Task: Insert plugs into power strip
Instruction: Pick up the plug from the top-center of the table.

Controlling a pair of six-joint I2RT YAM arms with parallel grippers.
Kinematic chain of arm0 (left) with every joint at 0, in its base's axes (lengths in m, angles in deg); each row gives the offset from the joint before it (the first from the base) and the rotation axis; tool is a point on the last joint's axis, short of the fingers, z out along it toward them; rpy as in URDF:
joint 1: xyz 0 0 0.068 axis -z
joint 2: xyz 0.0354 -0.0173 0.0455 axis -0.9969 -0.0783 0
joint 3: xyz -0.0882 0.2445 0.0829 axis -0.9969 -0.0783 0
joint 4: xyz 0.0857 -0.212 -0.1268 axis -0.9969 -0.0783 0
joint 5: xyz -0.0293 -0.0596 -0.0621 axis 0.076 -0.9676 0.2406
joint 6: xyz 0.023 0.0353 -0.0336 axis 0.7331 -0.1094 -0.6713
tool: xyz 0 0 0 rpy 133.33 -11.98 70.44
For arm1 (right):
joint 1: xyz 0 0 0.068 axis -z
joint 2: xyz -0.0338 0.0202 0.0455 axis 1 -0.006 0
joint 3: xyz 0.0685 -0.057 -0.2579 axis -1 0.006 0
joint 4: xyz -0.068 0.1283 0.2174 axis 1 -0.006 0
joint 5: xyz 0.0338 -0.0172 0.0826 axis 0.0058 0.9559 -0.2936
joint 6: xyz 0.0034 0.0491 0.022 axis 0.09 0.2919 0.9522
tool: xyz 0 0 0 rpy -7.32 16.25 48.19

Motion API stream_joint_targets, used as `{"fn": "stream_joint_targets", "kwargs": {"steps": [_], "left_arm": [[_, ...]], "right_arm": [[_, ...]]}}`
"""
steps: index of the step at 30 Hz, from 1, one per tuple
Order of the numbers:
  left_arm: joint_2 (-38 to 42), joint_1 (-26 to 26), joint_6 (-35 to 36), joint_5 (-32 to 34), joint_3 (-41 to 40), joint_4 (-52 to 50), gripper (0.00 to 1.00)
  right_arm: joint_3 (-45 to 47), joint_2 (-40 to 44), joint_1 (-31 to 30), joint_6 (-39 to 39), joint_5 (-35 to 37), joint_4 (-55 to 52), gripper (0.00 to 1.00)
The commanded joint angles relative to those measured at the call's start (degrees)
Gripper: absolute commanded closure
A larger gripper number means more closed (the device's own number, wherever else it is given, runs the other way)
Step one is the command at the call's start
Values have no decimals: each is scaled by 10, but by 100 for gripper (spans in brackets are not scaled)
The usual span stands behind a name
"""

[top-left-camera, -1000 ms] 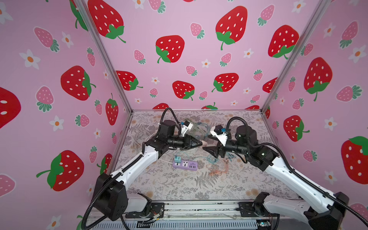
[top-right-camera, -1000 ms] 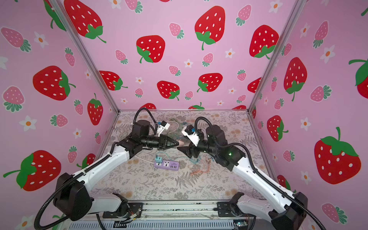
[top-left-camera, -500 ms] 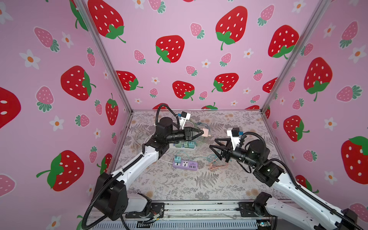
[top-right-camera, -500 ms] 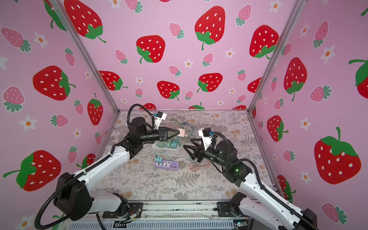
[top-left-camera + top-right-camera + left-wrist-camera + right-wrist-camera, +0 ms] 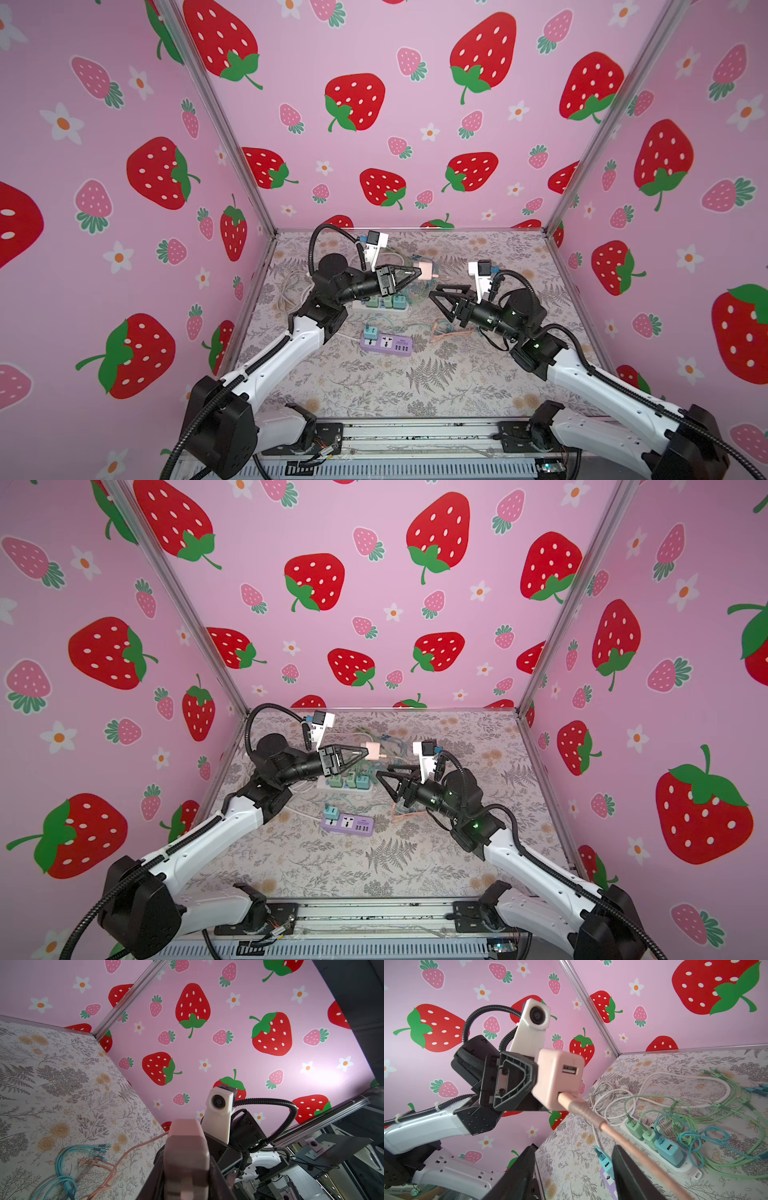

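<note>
A peach-pink plug (image 5: 424,268) hangs in the air, and my left gripper (image 5: 417,272) is shut on it. Its pink cable (image 5: 593,1120) trails down to the mat. The wrist view shows the same plug (image 5: 186,1147) filling the space between the dark fingers. My right gripper (image 5: 435,291) stands open just right of and below that plug, with nothing between its fingers (image 5: 631,1169); the pink cable runs past the outside of one of them. On the mat lies a purple power strip (image 5: 388,345) with one teal plug (image 5: 370,332) in it.
Behind the purple strip is a white power strip (image 5: 359,306) carrying green and teal plugs (image 5: 664,1148). Green and teal cables (image 5: 716,1126) and a white cord (image 5: 291,286) lie tangled across the back of the mat. Pink walls close in three sides.
Both grippers met at the pink plug a second ago. The left has since lifted with the plug, while the right let go and narrowed its jaws.
</note>
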Motion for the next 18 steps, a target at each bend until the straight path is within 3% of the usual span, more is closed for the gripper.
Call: {"fn": "stream_joint_targets", "kwargs": {"steps": [1, 11, 18], "left_arm": [[17, 2, 19, 1, -7, 3, 100], [29, 3, 47, 1, -13, -32, 100], [26, 4, 47, -2, -15, -25, 100]], "right_arm": [[-38, -10, 12, 17, -22, 13, 41], [-91, -63, 15, -5, -102, 7, 44], [-91, -78, 15, 11, -134, 49, 53]]}}
